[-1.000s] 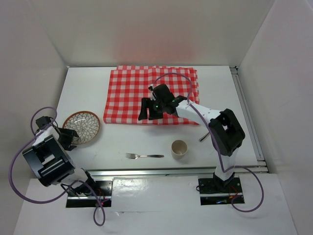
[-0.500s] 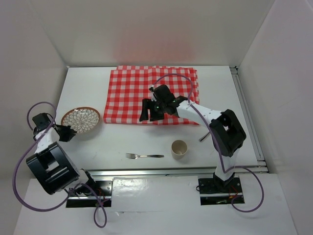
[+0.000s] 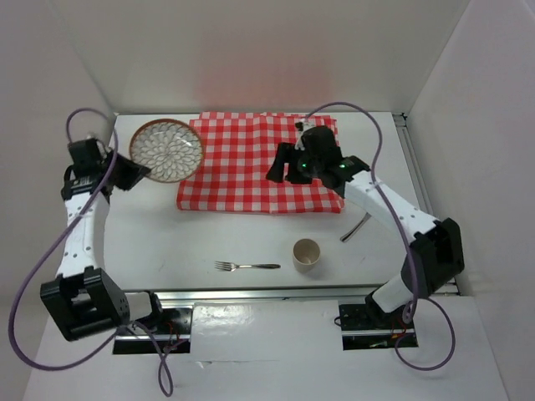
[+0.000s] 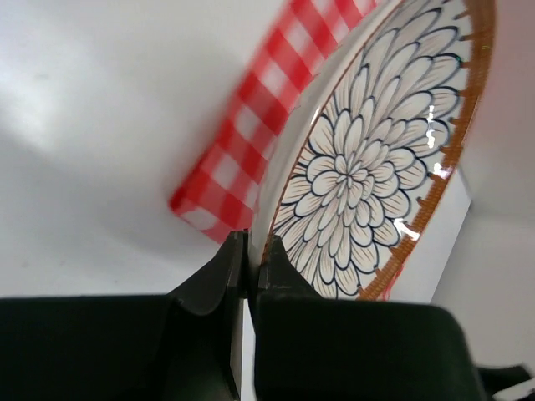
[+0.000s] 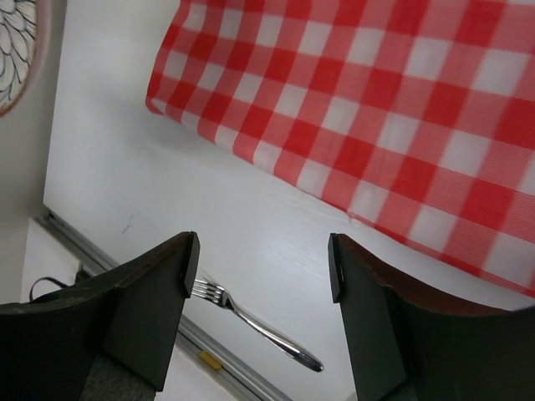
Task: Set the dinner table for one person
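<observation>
A round plate (image 3: 167, 150) with a white petal pattern and an orange-brown rim hangs in the air, tilted, over the far left of the white dinner table (image 3: 159, 238). It overlaps the left corner of the red-and-white checked cloth (image 3: 251, 163). My left gripper (image 3: 139, 173) is shut on the plate's near-left rim. The left wrist view shows the plate (image 4: 368, 167) at a slant, its rim pinched in the left gripper (image 4: 253, 251). My right gripper (image 3: 283, 170) hovers open over the cloth's right half, holding nothing. The right wrist view shows the right gripper (image 5: 263, 267) empty, with the cloth and a fork in view.
A metal fork (image 3: 247, 266) lies near the table's front edge, also seen as the fork (image 5: 259, 330) between my right fingers' view. A cream cup (image 3: 307, 252) stands to the fork's right. A knife (image 3: 355, 227) lies further right. A metal rail (image 3: 301, 291) runs along the front.
My left gripper shut on the plate, lifted it off the table's near left and carried it to the far left by the cloth. The right arm rose and shifted right over the cloth.
</observation>
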Available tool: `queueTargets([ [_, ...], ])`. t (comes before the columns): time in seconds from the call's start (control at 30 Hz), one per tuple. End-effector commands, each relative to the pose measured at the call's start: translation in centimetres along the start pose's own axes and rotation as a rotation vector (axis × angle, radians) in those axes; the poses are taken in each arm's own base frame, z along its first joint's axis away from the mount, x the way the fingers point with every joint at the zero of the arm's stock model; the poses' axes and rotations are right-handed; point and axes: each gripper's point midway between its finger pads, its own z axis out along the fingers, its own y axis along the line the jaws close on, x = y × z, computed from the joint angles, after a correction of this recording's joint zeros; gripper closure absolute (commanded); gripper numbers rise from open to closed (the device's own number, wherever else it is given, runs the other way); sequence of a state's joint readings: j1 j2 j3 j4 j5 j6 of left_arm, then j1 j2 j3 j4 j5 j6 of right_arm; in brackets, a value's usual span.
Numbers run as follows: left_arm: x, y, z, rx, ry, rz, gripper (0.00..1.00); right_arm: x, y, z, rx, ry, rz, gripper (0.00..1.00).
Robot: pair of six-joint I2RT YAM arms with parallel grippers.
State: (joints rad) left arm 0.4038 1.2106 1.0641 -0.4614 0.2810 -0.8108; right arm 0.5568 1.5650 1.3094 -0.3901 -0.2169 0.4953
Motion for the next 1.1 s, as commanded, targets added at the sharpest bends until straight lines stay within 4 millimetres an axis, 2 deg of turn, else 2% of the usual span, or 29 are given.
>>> queueTargets([
  [0.0,2.3,-10.5,0.6,0.327,0.112,0.241,1.0,-1.7,-3.1,-4.1,0.097,-0.102,0.012,0.25],
  [0.03,3.3,-11.8,1.4,0.351,0.151,0.279,1.0,-1.9,-3.7,-4.7,0.107,-0.117,0.021,0.25],
  [0.07,3.5,-13.7,1.5,0.371,0.162,0.312,1.0,-2.0,-4.6,-5.4,0.127,-0.134,0.033,0.25],
  [0.1,5.9,-15.4,2.1,0.407,0.215,0.348,1.0,-2.0,-6.2,-6.0,0.157,-0.146,0.058,0.25],
  [0.13,7.1,-15.7,4.0,0.396,0.248,0.358,1.0,-2.2,-6.4,-7.1,0.162,-0.167,0.074,0.25],
  [0.17,8.1,-16.4,4.8,0.396,0.269,0.371,1.0,-2.3,-7.0,-7.7,0.171,-0.181,0.083,0.25],
  [0.2,8.0,-18.4,5.2,0.425,0.252,0.394,1.0,-2.0,-8.3,-8.3,0.199,-0.184,0.106,0.25],
  [0.23,10.0,-19.5,5.7,0.431,0.287,0.426,1.0,-2.0,-8.5,-9.2,0.206,-0.198,0.113,0.25],
  [0.27,11.4,-19.2,8.3,0.397,0.327,0.43,1.0,-2.2,-8.9,-9.7,0.212,-0.212,0.129,0.25],
  [0.3,11.5,-21.1,8.5,0.428,0.312,0.456,1.0,-1.9,-9.3,-10.1,0.224,-0.21,0.139,0.25],
  [0.37,13.8,-21.9,10.0,0.416,0.349,0.48,1.0,-2.0,-10.1,-11.3,0.237,-0.233,0.158,0.25],
  [0.4,14.5,-22.2,11.8,0.411,0.351,0.485,1.0,-1.4,-10.4,-11.4,0.241,-0.219,0.168,0.25],
  [0.43,15.3,-22.7,12.1,0.448,0.394,0.471,1.0,-1.6,-11.0,-11.7,0.253,-0.228,0.178,0.25],
  [0.5,15.6,-23.3,13.3,0.464,0.408,0.451,1.0,-1.2,-11.1,-12.5,0.261,-0.231,0.186,0.25],
  [0.57,16.5,-23.4,14.8,0.454,0.427,0.442,1.0,-0.6,-12.1,-12.8,0.279,-0.224,0.209,0.25],
  [0.6,16.0,-24.5,15.1,0.477,0.408,0.446,1.0,-0.7,-12.1,-12.9,0.274,-0.224,0.214,0.25],
  [0.63,16.7,-24.6,15.5,0.468,0.427,0.449,1.0,-0.5,-12.0,-13.2,0.274,-0.224,0.215,0.25],
  [0.67,17.7,-23.3,17.7,0.426,0.462,0.453,1.0,-0.1,-12.7,-13.2,0.29,-0.212,0.23,0.25],
  [0.7,18.6,-22.8,18.1,0.397,0.496,0.453,1.0,-0.2,-13.0,-13.3,0.297,-0.217,0.236,0.25],
  [0.73,18.5,-23.5,18.4,0.414,0.494,0.463,1.0,0.4,-13.2,-13.2,0.304,-0.2,0.243,0.25],
  [0.77,19.3,-22.4,19.6,0.389,0.514,0.459,1.0,0.2,-13.4,-13.6,0.309,-0.214,0.247,0.25],
  [0.83,19.7,-22.1,20.0,0.391,0.524,0.449,1.0,0.5,-13.6,-13.6,0.318,-0.215,0.249,0.25],
  [0.93,20.8,-20.0,21.0,0.333,0.556,0.422,1.0,1.0,-13.8,-14.1,0.327,-0.212,0.258,0.25],
  [1.07,21.6,-18.5,21.5,0.308,0.562,0.401,1.0,1.3,-14.3,-14.3,0.349,-0.202,0.261,0.25],
])
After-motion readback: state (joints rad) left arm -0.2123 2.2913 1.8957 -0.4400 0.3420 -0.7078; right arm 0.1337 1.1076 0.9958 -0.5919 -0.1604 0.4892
